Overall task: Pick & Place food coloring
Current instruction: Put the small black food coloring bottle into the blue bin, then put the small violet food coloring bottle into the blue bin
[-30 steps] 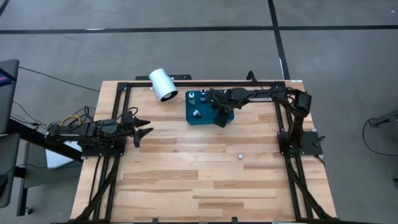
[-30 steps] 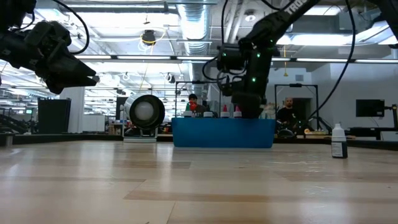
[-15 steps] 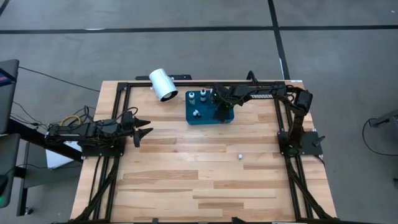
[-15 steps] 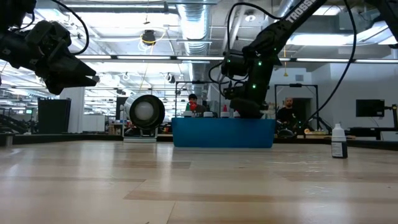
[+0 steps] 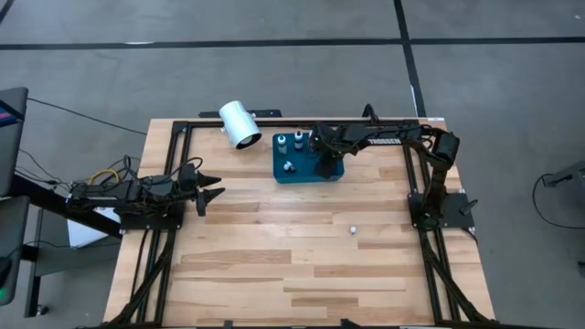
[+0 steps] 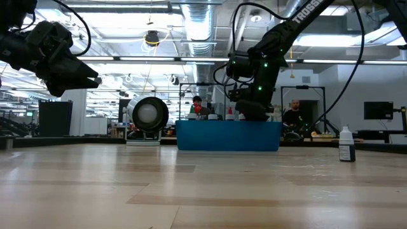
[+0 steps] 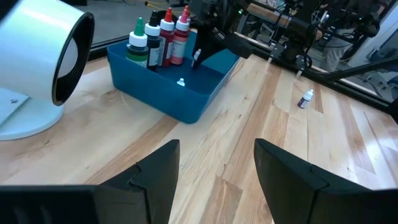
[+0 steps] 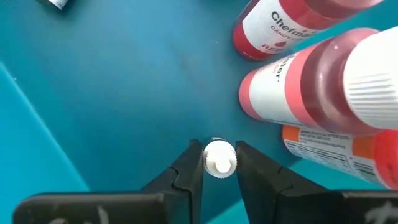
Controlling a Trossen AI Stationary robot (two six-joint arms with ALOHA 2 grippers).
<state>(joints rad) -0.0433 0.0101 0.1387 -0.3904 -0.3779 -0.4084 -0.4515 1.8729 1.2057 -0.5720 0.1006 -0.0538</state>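
the small bottle (image 8: 219, 158) of food coloring stands low inside the blue tray (image 5: 292, 175). only its white cap shows. the right gripper (image 8: 218, 153) points down at it with its two fingers pinched on the cap, one on each side.

a second ago this gripper was at the tray's 6 o'clock edge and higher up. then it slid toward 12 o'clock and went down behind the tray wall. for the last half second it has not moved. i think the bottle is now set down in the tray, so letting go should be the next step.

just beside the cap, at about 2 o'clock in the right wrist view, stand the red bottles (image 8: 298, 87). one label starts with "chefm" and has "re" under it. the rest is cut off. the right arm has white letters that start with "tros".

one loose bottle (image 5: 352, 229) sits on the table (image 5: 274, 265), at about 5 o'clock from the tray, well apart from it. i think it is waiting its turn.

the white cylinder (image 5: 241, 125) lies at 10 o'clock from the tray. the left gripper (image 7: 217, 163) waits at the table's 9 o'clock side, fingers spread, holding nothing.
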